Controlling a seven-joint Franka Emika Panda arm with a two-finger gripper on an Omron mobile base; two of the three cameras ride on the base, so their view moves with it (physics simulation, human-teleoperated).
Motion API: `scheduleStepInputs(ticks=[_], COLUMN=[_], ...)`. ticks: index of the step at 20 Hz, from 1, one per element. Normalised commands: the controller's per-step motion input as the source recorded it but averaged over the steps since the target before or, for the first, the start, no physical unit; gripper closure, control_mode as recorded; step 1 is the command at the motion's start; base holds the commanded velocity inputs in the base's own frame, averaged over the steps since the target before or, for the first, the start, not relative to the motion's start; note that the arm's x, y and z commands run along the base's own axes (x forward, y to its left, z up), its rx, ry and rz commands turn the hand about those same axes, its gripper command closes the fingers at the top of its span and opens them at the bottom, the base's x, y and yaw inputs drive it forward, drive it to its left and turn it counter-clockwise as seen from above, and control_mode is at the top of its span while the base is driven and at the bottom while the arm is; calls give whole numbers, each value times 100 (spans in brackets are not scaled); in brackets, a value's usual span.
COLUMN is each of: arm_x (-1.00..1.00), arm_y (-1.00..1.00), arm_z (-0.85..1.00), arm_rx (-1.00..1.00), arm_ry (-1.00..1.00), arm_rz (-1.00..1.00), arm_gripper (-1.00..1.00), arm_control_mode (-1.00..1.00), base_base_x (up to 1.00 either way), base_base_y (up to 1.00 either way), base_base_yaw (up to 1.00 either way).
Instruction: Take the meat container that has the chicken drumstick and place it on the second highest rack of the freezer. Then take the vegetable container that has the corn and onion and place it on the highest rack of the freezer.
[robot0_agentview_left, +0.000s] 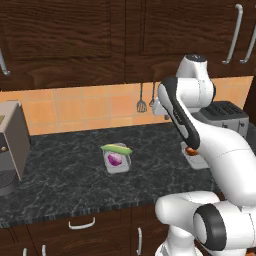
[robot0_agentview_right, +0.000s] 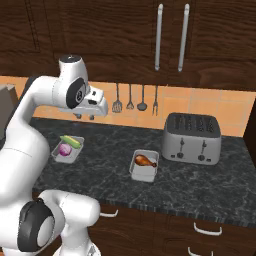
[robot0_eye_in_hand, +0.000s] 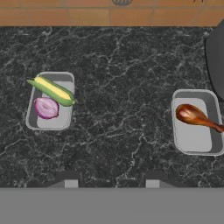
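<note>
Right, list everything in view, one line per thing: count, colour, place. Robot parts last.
vegetable container: one, grey, counter left, holding corn and onion.
corn: one, yellow in green husk, lying across the tray's far end, overhanging its rim.
onion: one, purple, in the tray beside the corn.
meat container: one, grey, counter right, in front of the toaster.
chicken drumstick: one, brown-orange, in the meat container.
toaster: one, grey, counter right, against the backsplash.
utensils: four, dark, hanging on the orange tiled wall.
counter: one, black marble.
cabinets: dark wood, above and below the counter.
gripper: one, dark fingertips apart, raised above the counter, holding nothing.
</note>
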Motion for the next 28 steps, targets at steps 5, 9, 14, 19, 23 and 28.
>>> scheduleStepInputs(ticks=[5,9,14,19,23,28], arm_x=[-39,-39,-8,-12,-11,0], arm_y=[-8,-65,-74,-73,-70,-52], arm_z=[-4,-21,-35,-42,-45,-52], arm_rx=[0,5,8,7,8,6], arm_ry=[-3,0,7,11,9,7], arm_rz=[-3,-27,-38,-42,-40,-32], arm_gripper=[-100,-100,-100,-100,-100,-100], arm_control_mode=[-100,-100,-100,-100,-100,-100], base_base_x=[0,0,0,0,0,0], base_base_y=[0,0,0,0,0,0], base_base_yaw=[0,0,0,0,0,0])
